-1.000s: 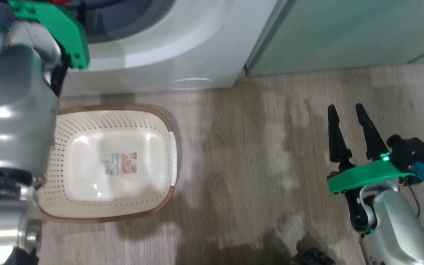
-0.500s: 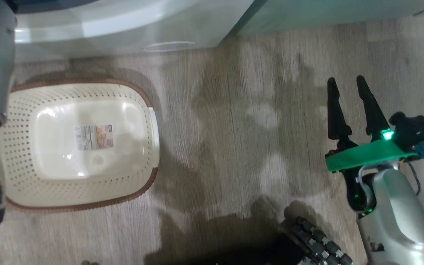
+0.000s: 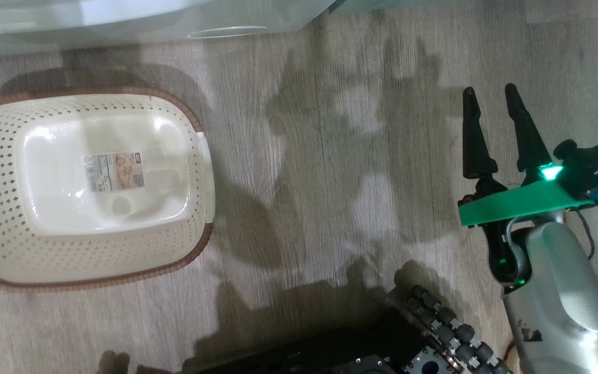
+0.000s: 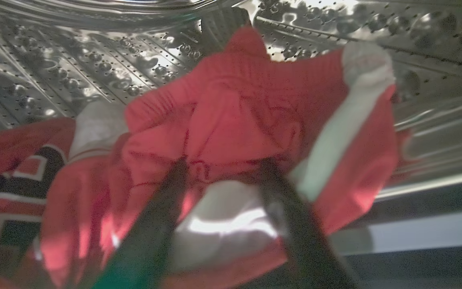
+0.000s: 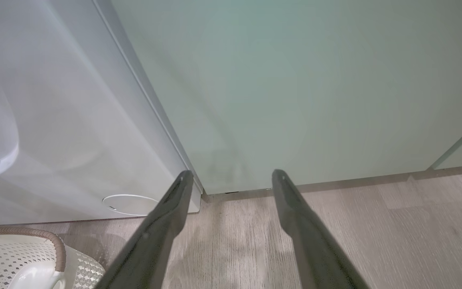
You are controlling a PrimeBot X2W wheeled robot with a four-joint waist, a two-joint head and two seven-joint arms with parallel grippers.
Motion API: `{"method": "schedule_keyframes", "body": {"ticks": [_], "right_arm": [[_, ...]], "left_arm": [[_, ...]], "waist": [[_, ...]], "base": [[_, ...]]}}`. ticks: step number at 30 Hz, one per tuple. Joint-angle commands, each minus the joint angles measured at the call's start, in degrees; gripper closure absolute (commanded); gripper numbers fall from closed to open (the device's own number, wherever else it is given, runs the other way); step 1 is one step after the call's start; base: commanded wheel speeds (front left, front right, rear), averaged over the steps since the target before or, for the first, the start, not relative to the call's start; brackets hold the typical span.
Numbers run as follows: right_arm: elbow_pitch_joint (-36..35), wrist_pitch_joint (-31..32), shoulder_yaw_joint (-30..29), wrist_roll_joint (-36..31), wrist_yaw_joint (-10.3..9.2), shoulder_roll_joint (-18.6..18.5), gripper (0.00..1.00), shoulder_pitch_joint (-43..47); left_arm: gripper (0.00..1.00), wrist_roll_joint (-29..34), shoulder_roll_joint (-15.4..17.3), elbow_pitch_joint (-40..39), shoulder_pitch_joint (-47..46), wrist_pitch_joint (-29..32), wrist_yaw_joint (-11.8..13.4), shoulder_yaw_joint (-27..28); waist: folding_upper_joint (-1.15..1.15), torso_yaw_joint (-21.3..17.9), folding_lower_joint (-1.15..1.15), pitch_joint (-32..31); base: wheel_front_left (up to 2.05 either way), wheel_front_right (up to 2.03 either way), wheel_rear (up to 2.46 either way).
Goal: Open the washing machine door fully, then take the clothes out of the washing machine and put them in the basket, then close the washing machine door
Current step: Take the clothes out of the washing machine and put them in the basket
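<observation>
Red-and-white fabric clothes (image 4: pixel 231 120) lie in the steel drum (image 4: pixel 74 60) between parted tips of our left claw (image 4: pixel 223 165); the cream perforated plastic basket (image 3: pixel 198 197), left of our parted right claw (image 3: pixel 489 89), is empty, so unloading and shutting the door remain.

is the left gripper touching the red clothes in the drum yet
Touching. The left wrist view shows the left gripper with its open fingers pressed into the clothes. The red fabric puckers around both tips and bulges between them.
</observation>
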Motion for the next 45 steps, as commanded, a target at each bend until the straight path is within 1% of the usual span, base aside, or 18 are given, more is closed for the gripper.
{"method": "schedule_keyframes", "body": {"ticks": [1,5,10,16,19,21,27,32,34,35,37,40,43,45], "right_arm": [[-1.42,-0.36,0.81,0.20,-0.03,0.53,0.00,1.34],[-1.19,-0.36,0.27,0.23,-0.03,0.57,0.00,1.53],[-0.61,-0.36,-0.66,0.05,-0.03,0.50,0.00,2.23],[0.71,-0.36,-1.02,0.13,-0.03,0.22,0.00,5.01],[1.56,-0.36,-0.85,0.22,-0.03,-0.05,0.00,6.71],[2.07,-0.36,-0.68,0.41,-0.03,-0.23,0.00,7.83],[3.53,-0.36,-0.45,0.76,-0.03,-0.82,0.00,11.85],[4.39,-0.36,-0.68,1.19,-0.03,-1.20,0.00,15.61],[4.60,-0.36,-0.67,1.28,-0.03,-1.27,0.00,16.96],[4.69,-0.36,-0.60,1.31,-0.03,-1.27,0.00,17.53],[4.77,-0.36,-0.60,1.61,-0.03,-1.19,0.00,18.62],[4.70,-0.36,-0.77,1.81,-0.03,-1.09,0.00,19.83],[4.68,-0.36,-0.71,1.93,-0.03,-1.03,0.00,20.56],[4.61,-0.36,-0.58,1.99,-0.03,-1.12,0.00,20.74]], "left_arm": [[1.00,-0.01,2.45,-0.69,-0.72,-0.46,0.59,0.00],[1.00,-1.23,1.65,-0.39,0.28,-1.94,0.38,0.56],[1.00,-3.42,-0.31,-0.17,3.25,-6.86,-0.61,1.25],[1.00,-5.65,-2.45,0.11,10.27,-12.12,-1.76,0.90],[1.00,-6.59,-3.66,0.09,14.30,-15.85,-1.94,0.47],[1.00,-8.55,-4.96,-0.23,16.94,-18.40,-2.00,0.85],[1.00,-12.53,-6.69,-2.47,26.02,-23.94,-2.04,-2.12],[1.00,-16.21,-7.30,-6.77,34.42,-25.67,-2.04,-6.18],[1.00,-19.13,-7.47,-9.81,37.89,-25.79,-2.04,-7.77],[1.00,-21.81,-7.56,-12.18,39.77,-25.33,-2.05,-8.59],[1.00,-25.43,-7.23,-17.28,43.36,-23.85,-2.05,-10.99],[1.00,-27.44,-4.21,-24.07,48.09,-21.87,-2.05,-13.01],[1.00,-27.91,-1.40,-30.52,53.30,-18.31,-1.88,-14.02],[1.00,-28.00,-0.07,-34.71,57.13,-15.59,-0.87,-14.40]], "waist": [[0.00,0.10,-0.01,-0.15],[0.00,0.58,-0.01,-0.95],[0.00,1.77,-0.01,-4.07],[0.00,3.84,-0.01,-10.85],[0.00,4.81,-0.01,-14.87],[0.00,5.37,-0.01,-17.49],[0.00,7.38,-0.01,-25.64],[0.00,9.16,-0.01,-31.21],[0.00,9.86,-0.01,-32.87],[0.00,10.11,-0.01,-33.62],[0.00,10.70,-0.01,-34.90],[0.00,11.48,-0.01,-36.23],[0.00,11.95,-0.01,-37.02],[0.00,12.13,-0.01,-37.14]], "base": [[0.00,0.00,0.00],[0.00,0.00,0.00],[0.00,0.00,0.00],[0.00,0.00,0.00],[0.00,0.00,0.00],[0.00,0.00,0.00],[0.00,0.00,0.00],[0.00,0.00,0.00],[0.00,0.00,0.00],[0.00,0.00,0.00],[0.00,0.00,0.00],[0.00,0.00,0.00],[0.00,0.00,0.00],[0.00,0.00,0.00]]}}
